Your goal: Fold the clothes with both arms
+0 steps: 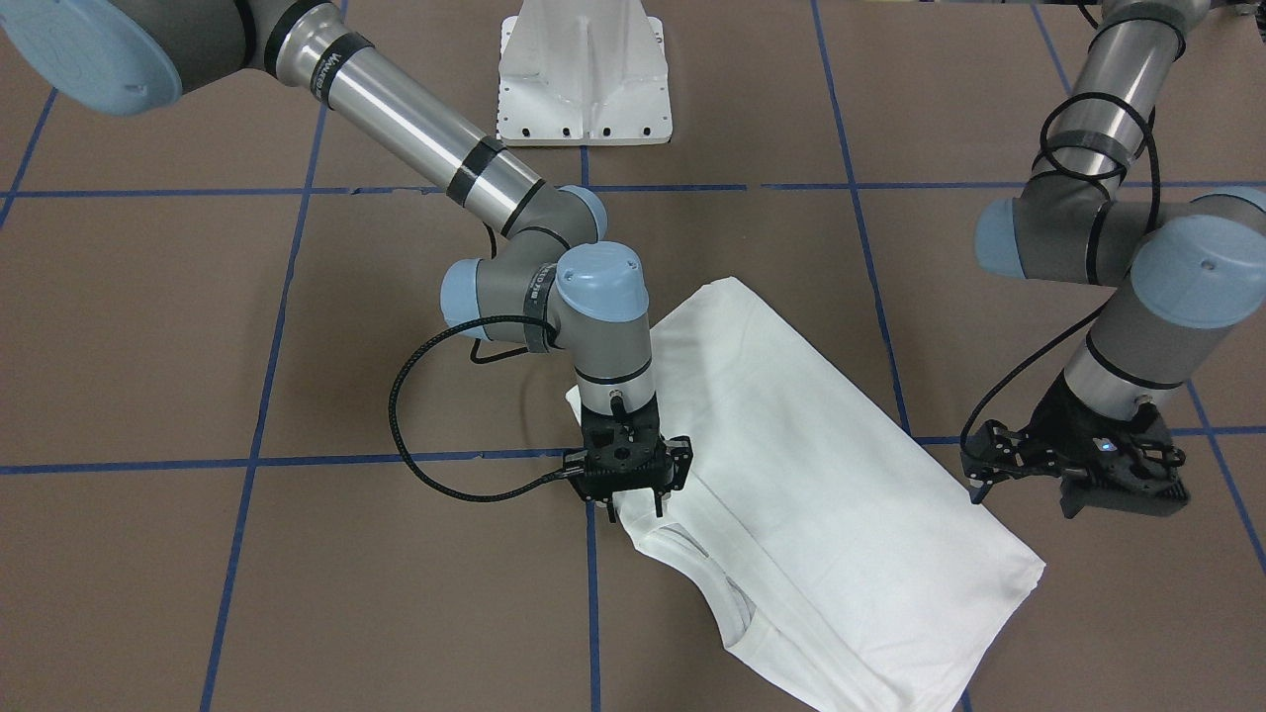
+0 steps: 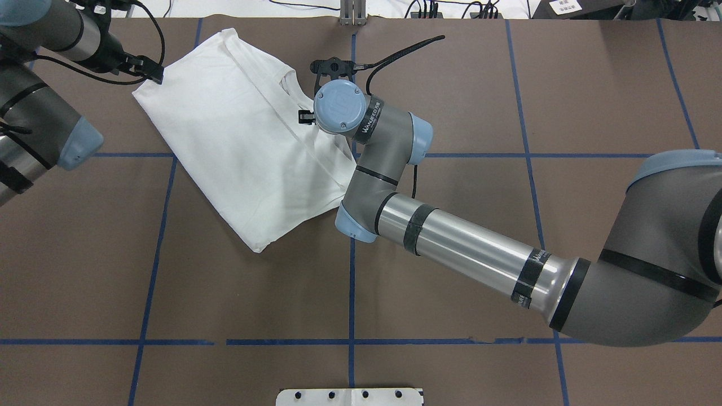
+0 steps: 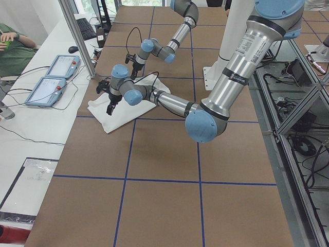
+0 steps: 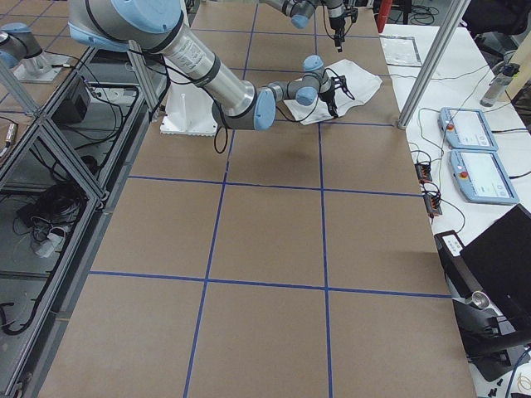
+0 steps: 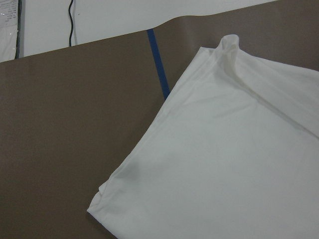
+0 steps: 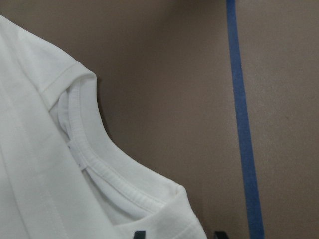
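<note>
The white T-shirt (image 1: 791, 465) (image 2: 225, 141) lies folded and flat on the brown table, slanted toward the far left in the overhead view. Its ribbed collar (image 6: 99, 169) with a small label faces the right arm. My right gripper (image 1: 636, 509) (image 6: 178, 234) points down at the shoulder edge beside the collar, its fingers apart and holding nothing. My left gripper (image 1: 1024, 494) (image 2: 148, 70) hovers at the shirt's far left corner (image 5: 99, 201), open, and that corner rests flat on the table. No printed text shows.
The white metal pedestal (image 1: 584, 79) (image 2: 350, 397) stands at the robot's side of the table. Blue tape lines (image 2: 352, 282) mark out a grid. A white side bench with two pendants (image 3: 51, 77) and a seated person (image 3: 10, 46) lies beyond the far edge.
</note>
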`<act>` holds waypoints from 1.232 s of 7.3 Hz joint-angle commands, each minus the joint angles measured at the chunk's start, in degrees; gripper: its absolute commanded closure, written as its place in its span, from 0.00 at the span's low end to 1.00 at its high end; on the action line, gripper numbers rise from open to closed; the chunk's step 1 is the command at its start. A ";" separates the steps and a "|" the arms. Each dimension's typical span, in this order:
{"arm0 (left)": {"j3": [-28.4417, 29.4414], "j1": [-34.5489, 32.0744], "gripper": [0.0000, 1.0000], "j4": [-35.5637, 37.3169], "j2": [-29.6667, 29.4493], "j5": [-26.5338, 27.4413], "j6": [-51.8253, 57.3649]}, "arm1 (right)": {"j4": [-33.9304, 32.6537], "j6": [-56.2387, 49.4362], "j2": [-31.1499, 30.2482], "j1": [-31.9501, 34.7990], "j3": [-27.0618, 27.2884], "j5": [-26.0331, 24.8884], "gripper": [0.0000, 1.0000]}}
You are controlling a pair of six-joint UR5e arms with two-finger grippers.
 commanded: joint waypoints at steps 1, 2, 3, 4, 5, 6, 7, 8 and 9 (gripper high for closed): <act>0.00 0.01 0.00 -0.07 0.14 0.00 -0.01 | 0.00 -0.54 0.01 -0.15 -0.20 -0.10 0.49; 0.00 0.01 0.00 -0.07 0.14 0.00 -0.01 | 0.00 -0.63 0.01 -0.15 -0.20 -0.10 0.50; 0.00 0.01 0.00 -0.07 0.14 0.00 -0.01 | 0.00 -2.37 0.01 -0.06 -0.20 -0.19 0.50; 0.00 0.01 0.00 -0.07 0.14 0.00 -0.01 | 0.00 -2.82 -0.08 -0.06 -0.20 -0.19 0.50; 0.00 0.09 0.00 -0.07 0.14 0.00 -0.01 | 0.00 -3.26 -0.08 -0.06 -0.20 -0.19 0.51; 0.00 0.09 0.00 -0.07 0.14 0.00 -0.01 | 0.00 -4.75 -0.17 -0.06 -0.20 -0.19 0.51; -0.09 0.09 0.00 -0.07 0.14 0.00 -0.09 | 0.00 -4.76 -0.34 -0.06 -0.20 -0.19 0.52; -0.09 0.09 0.00 -0.07 0.14 0.00 -0.09 | 0.00 -4.76 -0.43 -0.06 -0.20 -0.19 0.53; -0.09 0.09 0.00 -0.07 0.14 0.00 -0.09 | 0.00 -4.76 -0.43 -0.06 -0.20 -0.19 0.61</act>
